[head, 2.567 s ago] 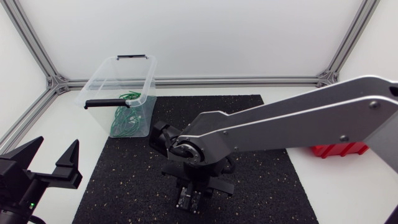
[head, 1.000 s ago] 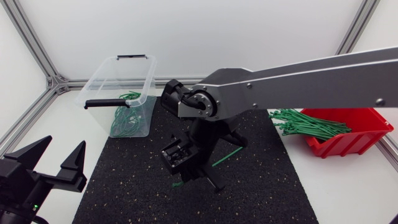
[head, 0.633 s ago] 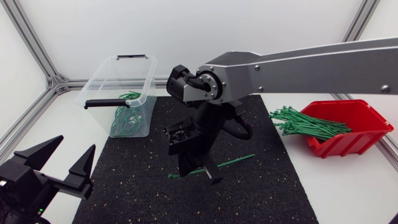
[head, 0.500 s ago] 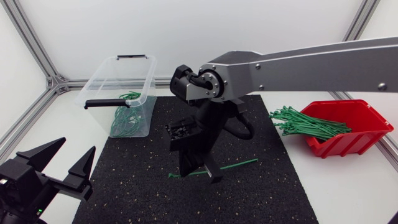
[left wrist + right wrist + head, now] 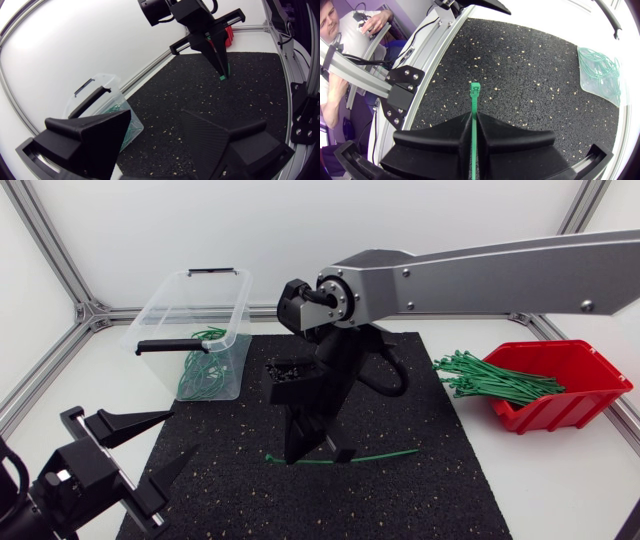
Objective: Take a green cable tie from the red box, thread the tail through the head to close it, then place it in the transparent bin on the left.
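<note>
The right hand [image 5: 471, 117] pinches the green cable tie [image 5: 474, 97], its head jutting just ahead; the left hand [image 5: 156, 114], spread wide and empty, should grip that head squarely.

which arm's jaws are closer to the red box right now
Right. The right arm holds its jaws over the mat's middle, shut on a green cable tie. The left arm is at the mat's corner farthest from the red box.
</note>
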Available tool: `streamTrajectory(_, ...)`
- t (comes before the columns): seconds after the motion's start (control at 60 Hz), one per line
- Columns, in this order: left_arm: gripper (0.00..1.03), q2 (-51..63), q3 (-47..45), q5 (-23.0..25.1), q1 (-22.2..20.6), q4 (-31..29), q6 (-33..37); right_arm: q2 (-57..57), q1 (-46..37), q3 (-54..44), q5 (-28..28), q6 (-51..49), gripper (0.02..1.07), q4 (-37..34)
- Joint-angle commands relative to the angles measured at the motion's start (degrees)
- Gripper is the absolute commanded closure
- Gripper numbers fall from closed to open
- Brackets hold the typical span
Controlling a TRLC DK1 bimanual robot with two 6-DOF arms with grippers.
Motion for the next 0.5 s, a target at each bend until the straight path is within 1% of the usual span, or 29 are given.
streamTrajectory(0.0,0.37,3.49,3.24,3.52,1.20,0.50,-2.42,1.36,-0.13,1.09,-0.63,0.92,1.01,-0.95)
streamTrajectory(0.017,0.37,3.76,3.53,4.78,1.89,0.61,-3.23,1.36,-0.13,1.09,-0.71,1.01,1.01,-0.95)
streamTrajectory(0.133,0.37,0.89,1.50,2.68,4.29,1.43,-6.80,1.36,-0.48,1.62,-0.89,1.10,1.01,-1.12)
streamTrajectory(0.15,0.37,1.07,1.60,2.96,4.39,1.41,-6.80,1.36,-0.57,1.71,-0.89,1.10,1.01,-1.21)
streamTrajectory(0.333,0.37,6.35,4.74,8.50,6.89,0.29,-6.78,1.18,-2.15,2.85,-1.33,1.10,1.01,-1.47)
streamTrajectory(0.483,0.37,13.04,9.92,13.04,8.77,-3.01,-6.53,1.62,-3.47,5.49,-1.86,1.10,1.01,-2.62)
